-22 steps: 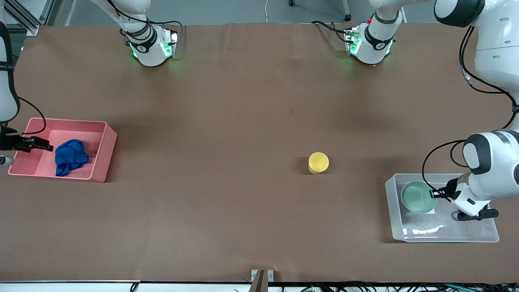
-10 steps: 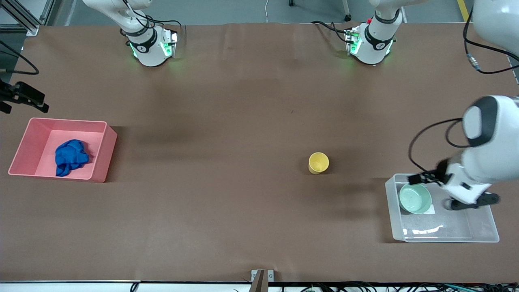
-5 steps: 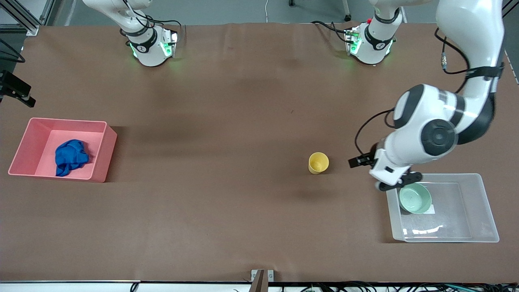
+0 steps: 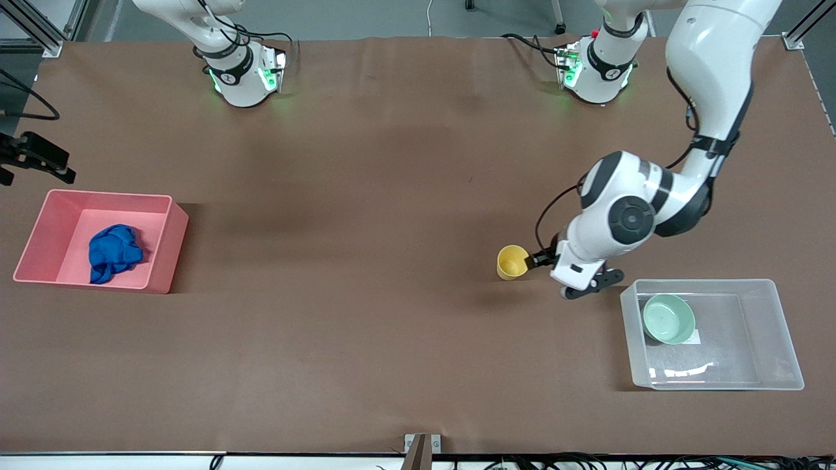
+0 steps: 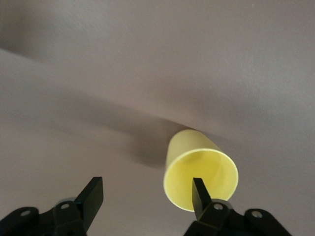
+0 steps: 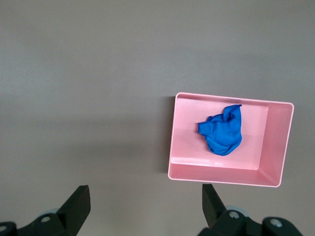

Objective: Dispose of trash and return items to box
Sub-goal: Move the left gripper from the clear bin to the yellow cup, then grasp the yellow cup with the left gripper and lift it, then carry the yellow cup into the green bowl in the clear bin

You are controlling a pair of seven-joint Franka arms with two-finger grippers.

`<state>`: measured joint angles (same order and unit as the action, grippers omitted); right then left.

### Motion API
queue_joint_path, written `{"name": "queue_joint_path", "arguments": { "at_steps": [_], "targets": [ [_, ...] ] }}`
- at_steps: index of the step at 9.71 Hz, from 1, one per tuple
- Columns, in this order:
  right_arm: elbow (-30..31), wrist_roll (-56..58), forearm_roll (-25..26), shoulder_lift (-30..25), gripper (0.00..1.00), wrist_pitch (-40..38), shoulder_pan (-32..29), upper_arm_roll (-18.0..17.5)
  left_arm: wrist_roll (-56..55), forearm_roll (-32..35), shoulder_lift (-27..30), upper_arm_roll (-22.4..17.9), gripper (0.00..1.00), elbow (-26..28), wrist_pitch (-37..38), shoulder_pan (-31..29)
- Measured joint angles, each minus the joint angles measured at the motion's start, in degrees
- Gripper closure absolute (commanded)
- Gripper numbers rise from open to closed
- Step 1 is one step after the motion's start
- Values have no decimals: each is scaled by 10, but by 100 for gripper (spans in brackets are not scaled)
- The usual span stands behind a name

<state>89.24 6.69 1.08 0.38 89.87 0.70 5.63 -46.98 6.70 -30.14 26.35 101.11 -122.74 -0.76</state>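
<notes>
The yellow cup [image 4: 513, 262] stands upright on the brown table. My left gripper [image 4: 537, 260] is open, low beside the cup on the box's side. In the left wrist view [image 5: 146, 196] one finger stands over the mouth of the cup [image 5: 206, 164], the other off to its side. The mint-green bowl [image 4: 667, 318] sits in the clear box [image 4: 718, 382]. The blue cloth wad [image 4: 114, 253] lies in the pink bin [image 4: 166, 251]. My right gripper [image 4: 39, 160] is open and empty, up in the air beside the pink bin [image 6: 221, 173], with the cloth [image 6: 222, 130] in its view.
The two arm bases [image 4: 245, 75] [image 4: 595, 68] stand along the table's edge farthest from the front camera. The left arm's wrist [image 4: 627, 219] hangs over the table between the cup and the box.
My left gripper has let go of the bowl in the box and swung over to the yellow cup. My right gripper has lifted away from the pink bin, leaving the cloth inside.
</notes>
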Motion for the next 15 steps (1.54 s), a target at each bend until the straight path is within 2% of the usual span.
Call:
{"name": "queue_joint_path", "arguments": {
  "at_steps": [2, 5, 6, 9, 11, 13, 15],
  "targets": [
    [5, 0, 0, 0, 0, 0, 0, 0, -8, 23, -14, 0, 49, 2, -1, 13],
    [5, 0, 0, 0, 0, 1, 0, 1, -21, 33, -48, 0, 91, 5, -52, 15],
    [5, 0, 0, 0, 0, 1, 0, 2, -27, 33, -58, 0, 98, 6, -66, 18],
    [5, 0, 0, 0, 0, 1, 0, 4, -53, 34, -59, 0, 100, 1, -74, 19],
    [5, 0, 0, 0, 0, 1, 0, 4, -61, 34, -28, 1, 100, -10, -62, 4],
    [4, 0, 0, 0, 0, 3, -1, 5, -34, 38, 40, -1, 100, -40, 21, -29],
    [4, 0, 0, 0, 0, 7, -3, 7, 107, 40, 79, -4, 100, -85, 93, -99]
  ]
}}
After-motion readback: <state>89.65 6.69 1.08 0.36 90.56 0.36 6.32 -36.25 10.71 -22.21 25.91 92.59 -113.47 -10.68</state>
